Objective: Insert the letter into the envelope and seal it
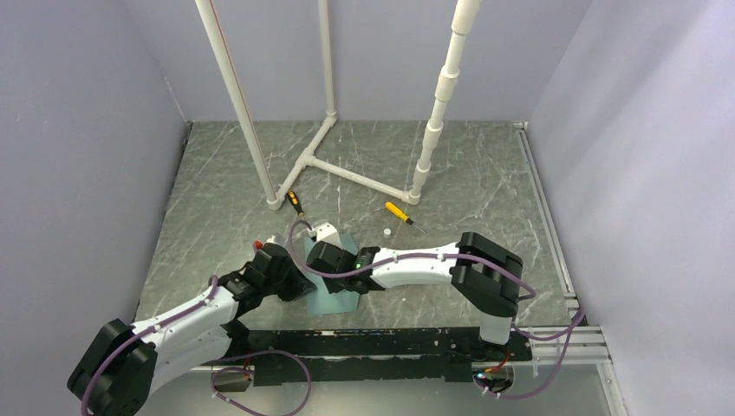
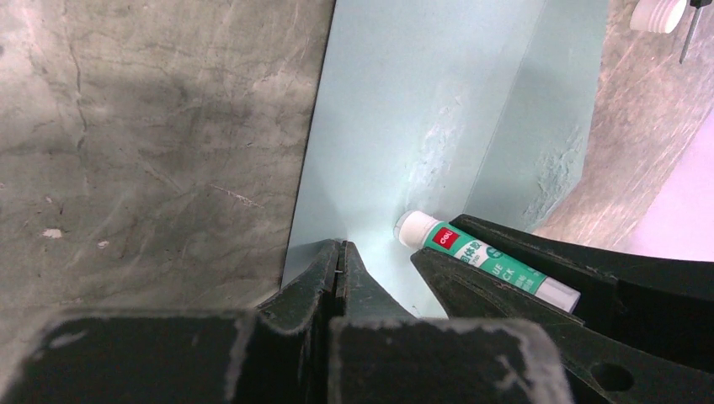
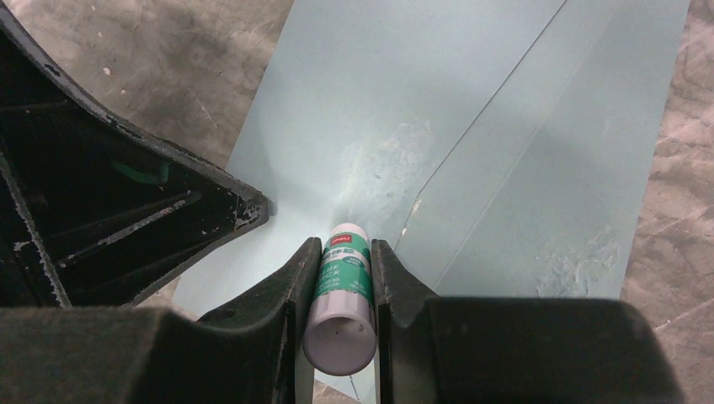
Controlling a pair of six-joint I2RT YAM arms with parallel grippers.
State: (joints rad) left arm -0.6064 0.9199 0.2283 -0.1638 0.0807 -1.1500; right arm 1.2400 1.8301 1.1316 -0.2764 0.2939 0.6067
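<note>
On the left, the left claw (image 2: 340,263) has its two fingers pressed fully together. Their tips sit on one edge of the pale blue envelope (image 2: 396,109), which lies flat on the grey marbled surface (image 1: 217,199) between the two arms; I cannot tell whether the paper is pinched or only pressed down. In the middle a white and green glue stick (image 3: 341,290) touches the envelope with its tip, just beside the fold line where dull smeared patches show, and to the right the right claw (image 3: 343,273) grips this stick between narrowly spread fingers.
</note>
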